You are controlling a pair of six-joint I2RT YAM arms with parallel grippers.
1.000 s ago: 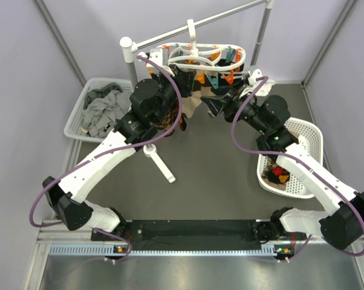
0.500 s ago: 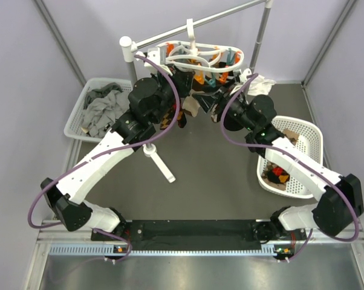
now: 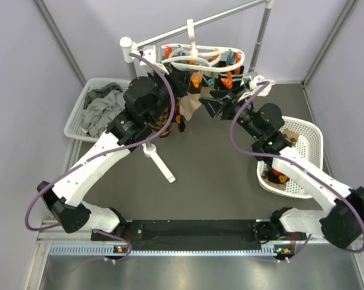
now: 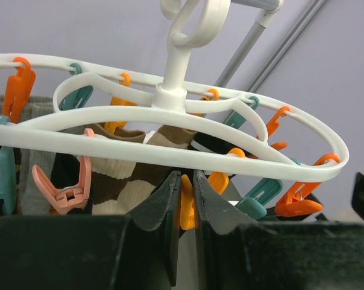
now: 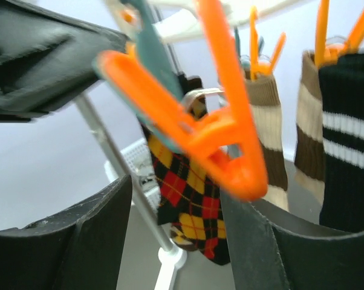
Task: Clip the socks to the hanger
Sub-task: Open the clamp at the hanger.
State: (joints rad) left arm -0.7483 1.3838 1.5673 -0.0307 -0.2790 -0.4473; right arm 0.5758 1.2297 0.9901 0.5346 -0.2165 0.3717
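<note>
The white oval hanger hangs by its hook from the rail, ringed with orange and teal clips. My left gripper reaches up under the ring and is shut on an orange clip. My right gripper stands open just under a blurred orange clip, which sits close to its right finger. One argyle sock hangs clipped beyond the right jaws. More argyle socks lie in the right basket. From above, the left gripper and the right gripper flank the hanger's underside.
Striped brown-and-cream socks and a black sock with white stripes hang from other clips. The rail stand's pole and foot stand under the hanger. A white basket of grey socks sits left; the right basket is near my right arm.
My right arm has swung in toward the hanger and drawn back a little to the right. The hanger has rocked slightly. My left gripper stays shut on its clip.
</note>
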